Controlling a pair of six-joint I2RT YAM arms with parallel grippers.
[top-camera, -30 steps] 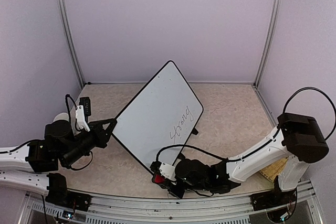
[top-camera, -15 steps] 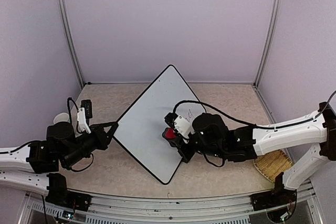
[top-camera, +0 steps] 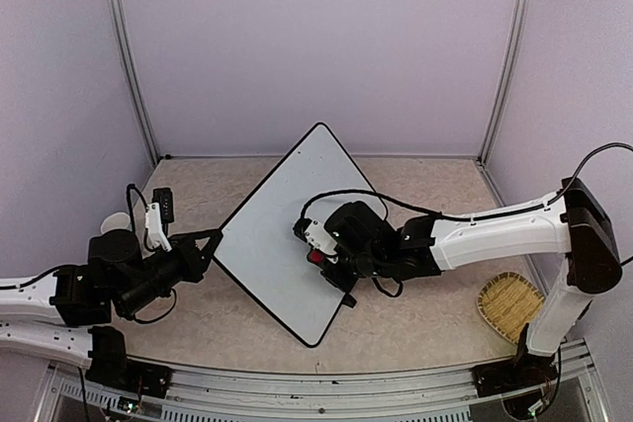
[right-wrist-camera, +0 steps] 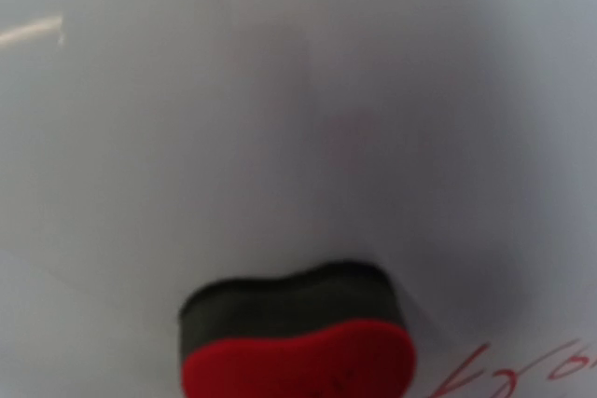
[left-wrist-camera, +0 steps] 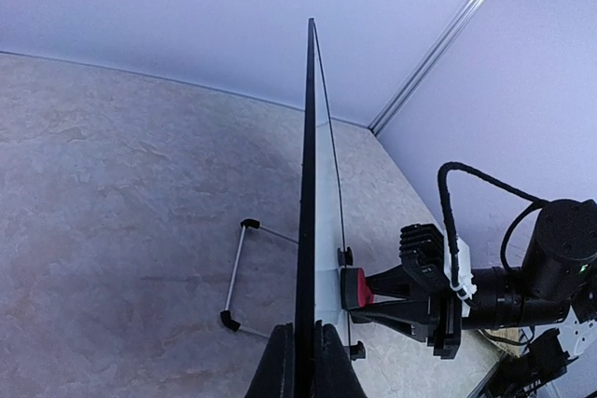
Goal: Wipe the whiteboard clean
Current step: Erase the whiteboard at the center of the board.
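**Whiteboard gripped at one edge, eraser pressed to its face**

The whiteboard [top-camera: 272, 229] is seen in the middle of the table [top-camera: 425, 195], turned so that it reads as a diamond from above, with one rounded corner pointing toward the back wall. In the left wrist view it is shown edge-on as a thin black line [left-wrist-camera: 306, 137] rising from the table top. Whether its lower edge rests on the table cannot be told.

The left gripper [top-camera: 210, 238] is closed on the board's left corner. The thin frame is pinched between its two fingers [left-wrist-camera: 280, 365], with no gap visible on either side.

The right gripper [top-camera: 321, 244] is reached across to the board's face from the right. Its fingers are closed on an eraser [top-camera: 316, 256] with a red body and a black pad, and that pad is laid against the white surface [right-wrist-camera: 280, 90]. In the left wrist view the eraser [left-wrist-camera: 357, 288] is seen touching the board near its lower part.

A few reddish strokes of handwriting [right-wrist-camera: 522, 375] are visible just to the right of the eraser [right-wrist-camera: 298, 347], blurred and not legible.

A wire stand [left-wrist-camera: 244, 277] is seen behind the board, and a woven basket [top-camera: 509, 303] sits well apart at the table's right side.
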